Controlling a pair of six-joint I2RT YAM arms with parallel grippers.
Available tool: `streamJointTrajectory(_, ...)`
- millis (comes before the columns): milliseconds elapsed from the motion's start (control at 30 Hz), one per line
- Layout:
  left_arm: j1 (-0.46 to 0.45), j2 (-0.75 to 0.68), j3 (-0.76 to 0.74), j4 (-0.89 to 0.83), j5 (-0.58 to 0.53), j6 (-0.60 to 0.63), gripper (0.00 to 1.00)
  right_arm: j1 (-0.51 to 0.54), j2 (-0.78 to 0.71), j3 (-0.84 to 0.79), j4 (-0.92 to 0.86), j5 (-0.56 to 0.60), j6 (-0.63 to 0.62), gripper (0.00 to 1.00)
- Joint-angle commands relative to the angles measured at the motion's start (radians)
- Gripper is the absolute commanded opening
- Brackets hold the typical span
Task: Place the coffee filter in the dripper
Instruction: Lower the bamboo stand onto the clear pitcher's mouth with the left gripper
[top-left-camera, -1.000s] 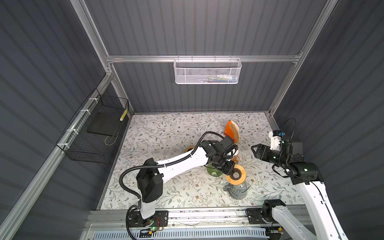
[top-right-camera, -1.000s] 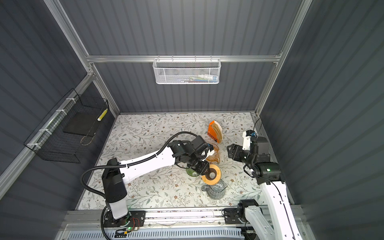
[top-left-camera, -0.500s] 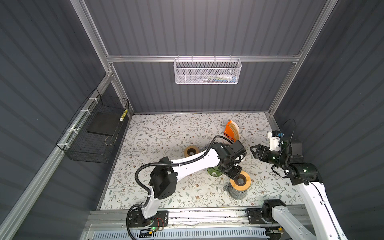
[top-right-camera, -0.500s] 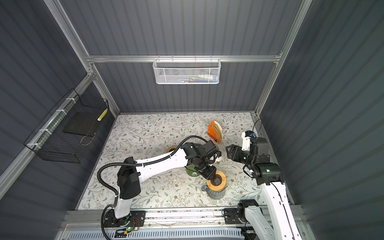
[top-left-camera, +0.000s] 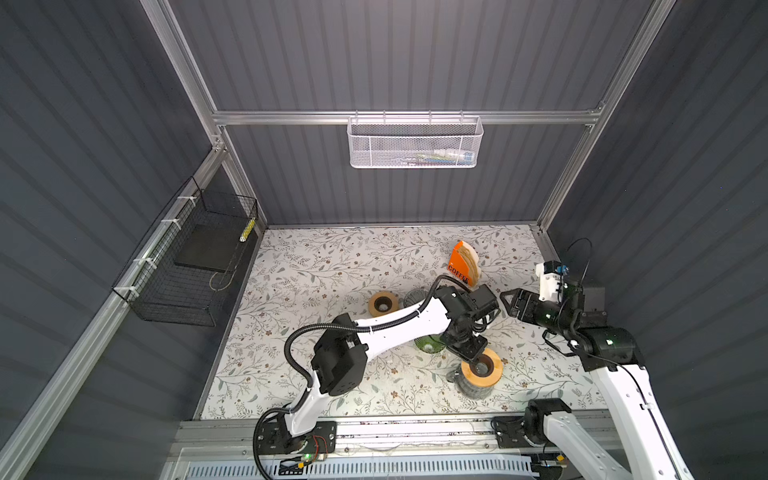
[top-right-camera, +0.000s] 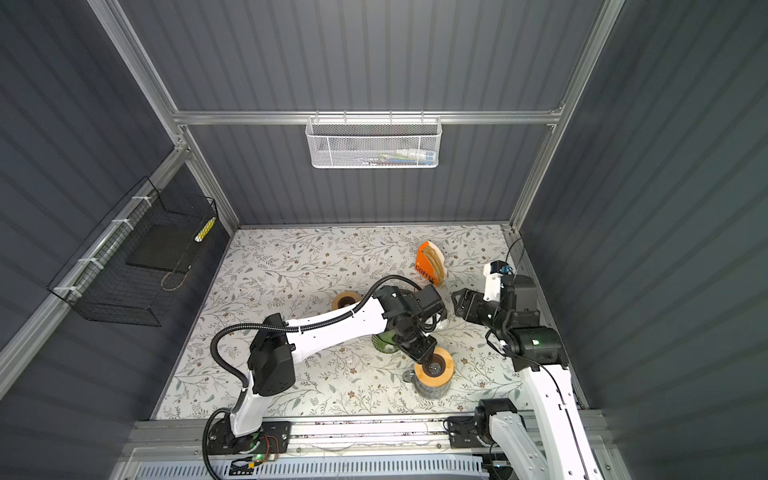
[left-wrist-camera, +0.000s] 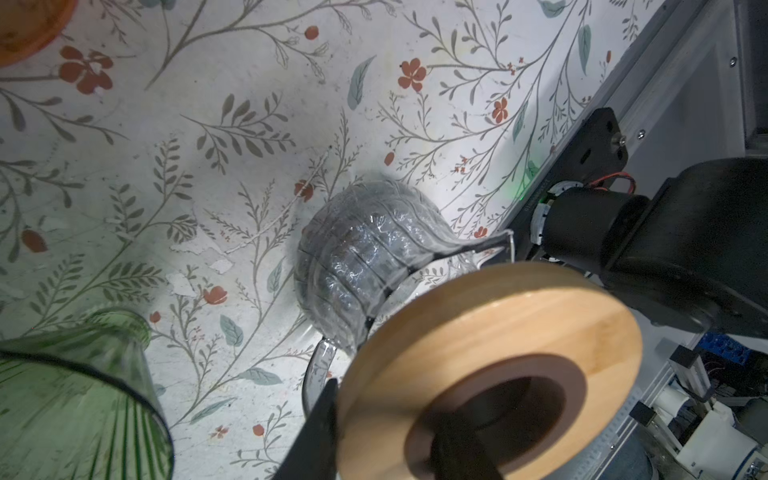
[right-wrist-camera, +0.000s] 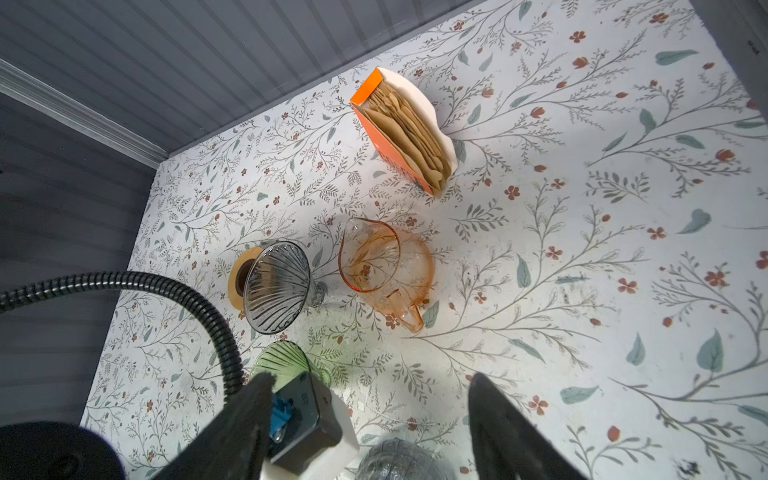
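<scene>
**One wooden ring clamped by the left arm; filters in their box**

Left gripper (top-left-camera: 473, 354) is clamped on the rim of a wooden ring (left-wrist-camera: 490, 365), with one finger outside and one down the dark centre hole. The ring is held tilted just above a clear ribbed glass carafe (left-wrist-camera: 365, 257) at the front right of the floral table (top-left-camera: 332, 266). Right gripper (right-wrist-camera: 368, 411) hangs spread and empty near the left arm's wrist.

Coffee filters (right-wrist-camera: 409, 124) are brown paper, stacked on edge in one orange card box (right-wrist-camera: 374, 124). The box stands open end up at the rear right, its long side running roughly back to front, clear of both grippers.

Count: two ribbed glass drippers.
- The green dripper (top-left-camera: 428, 344) sits just beside the carafe.
- The grey dripper (right-wrist-camera: 276, 286) stands upright, with a second ring (right-wrist-camera: 239, 274) of wood beside it.

One peach glass jug (right-wrist-camera: 386, 270) stands just beside the grey dripper.
</scene>
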Motion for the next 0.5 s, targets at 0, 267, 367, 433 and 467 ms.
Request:
streamJointTrajectory(0,-0.009,0.022,0.040,-0.040,-0.002,0.021,0.08,-0.003,-0.009,-0.022,0.018,-0.023,0.011,0.74)
streamJointTrajectory(267,-0.012,0.050,0.083,-0.073,-0.034,0.021,0.08,-0.006,-0.008,-0.031,0.029,-0.033,0.010,0.75)
streamJointTrajectory(367,-0.013,0.060,0.095,-0.082,-0.037,0.024,0.09,-0.007,-0.009,-0.031,0.031,-0.035,0.009,0.75)
streamJointTrajectory(433,-0.013,0.068,0.103,-0.088,-0.040,0.024,0.11,-0.009,-0.009,-0.031,0.031,-0.038,0.010,0.75)
streamJointTrajectory(467,-0.013,0.072,0.110,-0.092,-0.040,0.027,0.12,-0.010,-0.009,-0.031,0.030,-0.039,0.010,0.75)
